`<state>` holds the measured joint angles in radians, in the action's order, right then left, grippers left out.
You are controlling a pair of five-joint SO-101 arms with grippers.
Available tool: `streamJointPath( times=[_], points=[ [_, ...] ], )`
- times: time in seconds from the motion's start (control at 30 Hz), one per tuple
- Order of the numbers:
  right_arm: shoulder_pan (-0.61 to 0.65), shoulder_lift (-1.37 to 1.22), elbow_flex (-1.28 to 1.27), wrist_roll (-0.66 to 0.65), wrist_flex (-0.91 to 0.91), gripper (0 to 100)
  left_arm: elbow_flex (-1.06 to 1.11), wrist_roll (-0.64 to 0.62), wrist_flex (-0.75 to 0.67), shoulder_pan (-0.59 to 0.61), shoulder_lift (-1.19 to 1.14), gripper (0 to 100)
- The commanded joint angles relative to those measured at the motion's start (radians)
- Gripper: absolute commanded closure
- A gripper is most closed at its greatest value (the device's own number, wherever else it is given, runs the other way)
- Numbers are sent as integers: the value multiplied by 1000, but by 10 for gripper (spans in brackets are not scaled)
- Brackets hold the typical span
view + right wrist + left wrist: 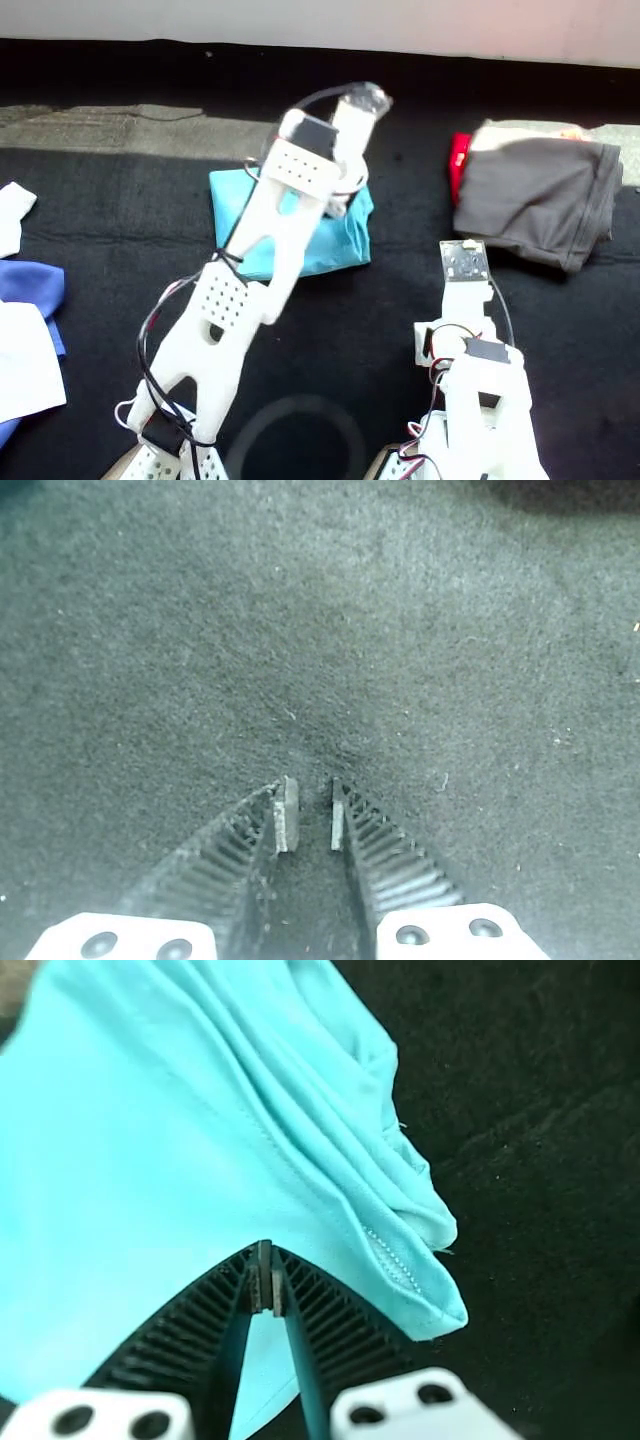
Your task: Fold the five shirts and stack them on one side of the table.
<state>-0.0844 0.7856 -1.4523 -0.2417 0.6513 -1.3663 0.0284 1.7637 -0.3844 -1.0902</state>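
A folded turquoise shirt [335,245] lies at the middle of the black table [340,340]. My left arm stretches over it, and my left gripper [266,1280] is shut with its tips pinched together on the shirt's cloth [150,1140], near a layered corner [440,1305]. A folded grey shirt [535,205] lies on a red one [459,160] at the back right. At the left edge a blue shirt [30,285] and white shirts [25,370] lie unfolded. My right gripper [311,820] hangs over bare black cloth, its fingers a narrow gap apart with nothing between them.
My right arm [475,360] stands at the front right, between the turquoise shirt and the grey pile. Bare tabletop runs along the front centre and in front of the grey pile. A pale wall edge [320,20] bounds the table's far side.
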Motion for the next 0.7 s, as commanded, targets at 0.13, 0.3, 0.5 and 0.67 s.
streamJointPath(
  times=[0.13,0.3,0.5,0.67],
  points=[
    [-21,1,-12,9,-18,914,4,-8,-48,-113,-28,990],
    [-21,1,-12,9,-18,914,-31,-8,-140,-124,-19,990],
    [-21,1,-12,9,-18,914,-188,-8,-84,-105,-18,990],
    [-21,1,12,9,4,911,-289,-5,15,-64,18,987]
  ],
)
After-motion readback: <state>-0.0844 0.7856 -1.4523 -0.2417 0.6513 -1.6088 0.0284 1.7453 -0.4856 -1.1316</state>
